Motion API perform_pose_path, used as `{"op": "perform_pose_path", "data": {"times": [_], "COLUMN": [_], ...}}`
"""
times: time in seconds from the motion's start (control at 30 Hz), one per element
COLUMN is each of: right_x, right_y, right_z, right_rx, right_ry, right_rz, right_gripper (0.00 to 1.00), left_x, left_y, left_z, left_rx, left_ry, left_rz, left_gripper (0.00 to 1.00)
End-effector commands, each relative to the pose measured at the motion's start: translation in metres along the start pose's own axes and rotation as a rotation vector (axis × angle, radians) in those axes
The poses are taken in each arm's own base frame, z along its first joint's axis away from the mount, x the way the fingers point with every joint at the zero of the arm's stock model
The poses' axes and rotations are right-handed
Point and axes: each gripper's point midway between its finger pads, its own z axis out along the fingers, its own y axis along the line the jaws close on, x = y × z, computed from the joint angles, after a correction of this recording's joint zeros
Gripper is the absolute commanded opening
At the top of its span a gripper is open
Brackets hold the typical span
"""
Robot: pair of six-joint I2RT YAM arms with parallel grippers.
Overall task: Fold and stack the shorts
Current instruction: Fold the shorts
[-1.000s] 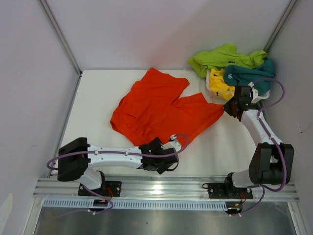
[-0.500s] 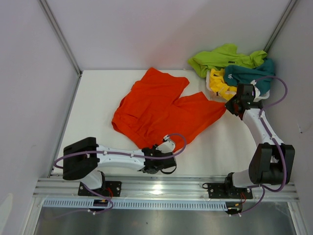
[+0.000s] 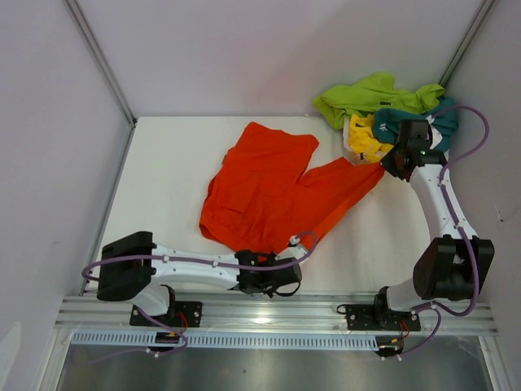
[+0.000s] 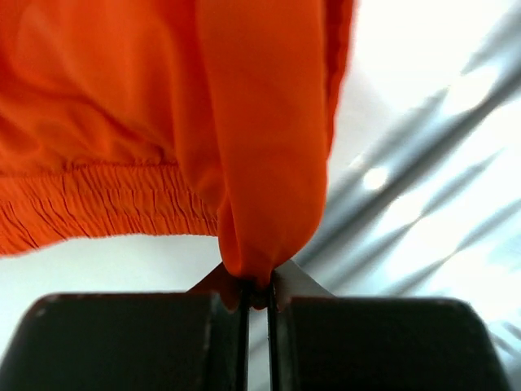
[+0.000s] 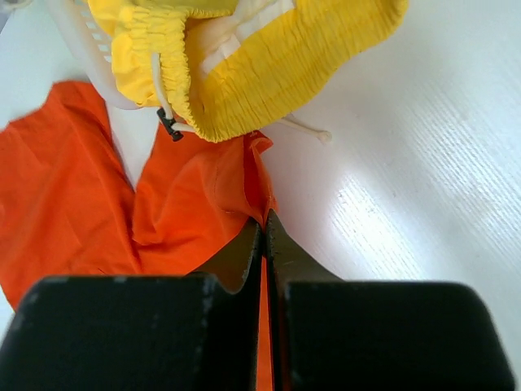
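Orange fabric fills most of the left wrist view: a fold of the orange shorts hangs down into the left gripper, whose jaws are pressed together on it, with the gathered elastic waistband running off to the left. From above, that pinch is hidden under the black wrist, and only the near edge of the garment can be seen meeting the arm close to the table's front rail. The right wrist view adds a second detail the overhead camera cannot resolve: the right gripper is likewise clamped tight, a thin sliver of orange cloth caught between its fingers at the tip of one leg. Just beyond those fingers lie the yellow shorts, their ruched waistband and a white drawstring drooping over the rim of the white basket. So the orange pair is held at two ends, spread on the table between the grippers, its near edge at the left one and its far right leg corner at the right one, beside the basket. The overhead view alone shows the whole heap at the far right corner: the lime green shorts on top at the back, the teal shorts to the right of the yellow. Counted: four pairs of shorts, one of each colour; one basket; two arms, each gripping the orange pair.
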Motion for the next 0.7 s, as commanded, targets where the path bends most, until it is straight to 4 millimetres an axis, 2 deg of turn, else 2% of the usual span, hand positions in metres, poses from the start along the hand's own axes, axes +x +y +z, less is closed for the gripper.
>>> {"op": "perform_pose_path", "data": {"times": [0.0,0.03,0.1,0.17,0.2,0.33,0.53,0.67], "right_x": [-0.011,-0.014,-0.024,-0.022,-0.029,-0.041,-0.053,-0.053], "right_y": [-0.003,0.000,0.009,0.021,0.029,0.039,0.061,0.081], "right_z": [-0.017,-0.020,-0.026,-0.029,-0.034,-0.041,-0.052,-0.059], "right_rx": [0.059,0.052,0.030,0.020,0.004,-0.028,-0.127,-0.211], "right_ry": [-0.030,-0.042,-0.066,-0.062,-0.077,-0.113,-0.136,-0.130], "right_rz": [-0.040,-0.039,-0.027,-0.050,-0.044,-0.032,-0.023,-0.008], "right_gripper": [0.00,0.00,0.00,0.00,0.00,0.00,0.00,0.00], "left_x": [-0.022,-0.028,-0.026,-0.028,-0.033,-0.050,-0.075,-0.089], "left_y": [-0.071,-0.080,-0.102,-0.119,-0.138,-0.171,-0.184,-0.173], "left_z": [-0.024,-0.029,-0.035,-0.042,-0.051,-0.079,-0.091,-0.110], "left_rx": [0.218,0.234,0.301,0.377,0.483,0.670,0.704,0.736], "left_ry": [-0.039,-0.046,-0.032,-0.036,-0.053,-0.106,-0.160,-0.238], "left_rz": [0.085,0.093,0.116,0.089,0.073,0.027,-0.008,-0.084], "left_gripper": [0.00,0.00,0.00,0.00,0.00,0.00,0.00,0.00]}}
